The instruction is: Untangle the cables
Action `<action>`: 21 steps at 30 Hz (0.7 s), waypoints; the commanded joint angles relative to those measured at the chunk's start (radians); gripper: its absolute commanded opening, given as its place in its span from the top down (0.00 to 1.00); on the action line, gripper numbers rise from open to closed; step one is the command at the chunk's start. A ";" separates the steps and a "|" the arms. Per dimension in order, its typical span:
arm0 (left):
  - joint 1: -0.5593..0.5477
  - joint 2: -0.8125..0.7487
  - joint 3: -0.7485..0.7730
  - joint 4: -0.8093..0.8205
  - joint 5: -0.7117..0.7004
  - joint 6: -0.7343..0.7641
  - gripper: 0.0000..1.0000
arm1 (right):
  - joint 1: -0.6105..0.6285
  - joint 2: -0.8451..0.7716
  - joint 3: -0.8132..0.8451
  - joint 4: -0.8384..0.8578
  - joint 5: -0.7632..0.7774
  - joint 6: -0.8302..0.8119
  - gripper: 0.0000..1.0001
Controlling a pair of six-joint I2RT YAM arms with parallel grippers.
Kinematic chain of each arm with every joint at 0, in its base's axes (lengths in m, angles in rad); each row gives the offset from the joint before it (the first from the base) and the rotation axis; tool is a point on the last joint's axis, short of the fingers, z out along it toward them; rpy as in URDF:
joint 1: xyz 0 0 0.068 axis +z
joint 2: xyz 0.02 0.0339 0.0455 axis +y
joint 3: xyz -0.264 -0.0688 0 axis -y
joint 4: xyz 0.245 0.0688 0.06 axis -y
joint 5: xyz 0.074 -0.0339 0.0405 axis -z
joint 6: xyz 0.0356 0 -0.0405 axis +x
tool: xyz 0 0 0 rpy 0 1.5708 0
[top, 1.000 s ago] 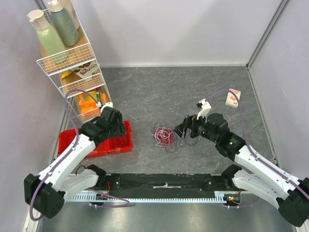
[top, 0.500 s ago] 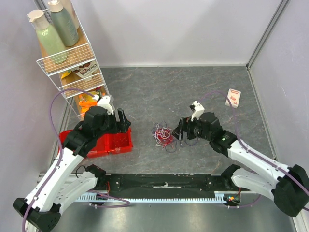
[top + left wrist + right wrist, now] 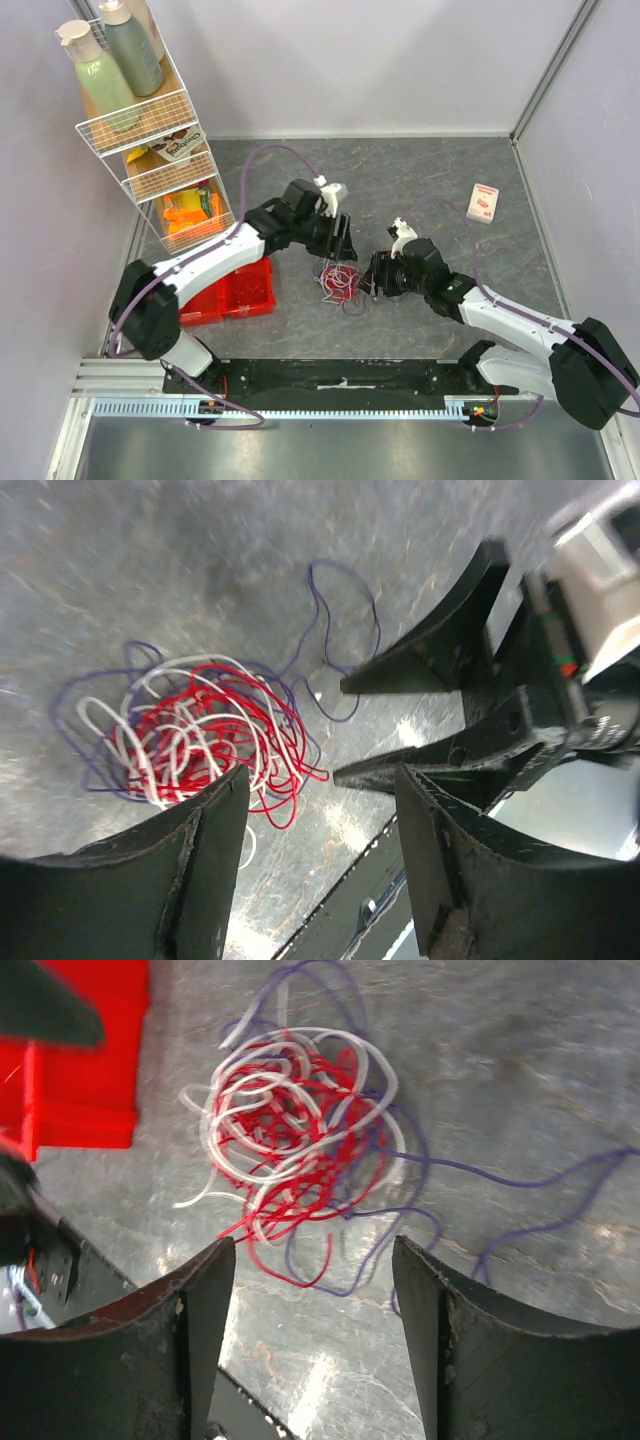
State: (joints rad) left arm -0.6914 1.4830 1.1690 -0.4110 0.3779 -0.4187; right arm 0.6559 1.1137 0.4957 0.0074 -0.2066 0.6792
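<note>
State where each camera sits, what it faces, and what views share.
Top external: above and behind the bases, facing down at the table; left arm and right arm show.
Left wrist: on the left arm, aimed at the cables; its own fingers and the right arm's fingers show.
Right wrist: on the right arm, over the same cables; its fingers frame them.
Shared by all: the cables.

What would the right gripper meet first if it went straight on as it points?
Probably the cables: the tangle lies straight ahead of the right gripper, nothing between, though depth is unclear.
</note>
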 commanded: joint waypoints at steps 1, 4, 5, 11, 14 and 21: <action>-0.046 0.085 0.025 0.023 0.039 0.021 0.34 | 0.002 -0.035 -0.034 -0.006 0.230 0.120 0.26; -0.048 0.121 -0.044 0.099 0.046 0.021 0.34 | -0.015 -0.028 -0.034 -0.061 0.360 0.241 0.23; -0.046 0.135 -0.052 0.101 0.038 0.017 0.36 | -0.025 -0.017 -0.032 -0.072 0.386 0.290 0.23; -0.048 0.166 -0.071 0.097 -0.008 0.014 0.44 | -0.081 0.086 -0.008 0.018 0.406 0.422 0.28; -0.048 0.181 -0.075 0.100 -0.053 0.011 0.47 | -0.082 0.158 0.023 0.042 0.360 0.477 0.28; -0.048 0.240 -0.051 0.080 -0.056 0.008 0.49 | -0.082 0.330 0.024 0.203 0.233 0.553 0.30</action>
State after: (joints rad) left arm -0.7410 1.6939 1.0977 -0.3489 0.3450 -0.4191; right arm 0.5755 1.3643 0.4843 0.1207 0.0807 1.1660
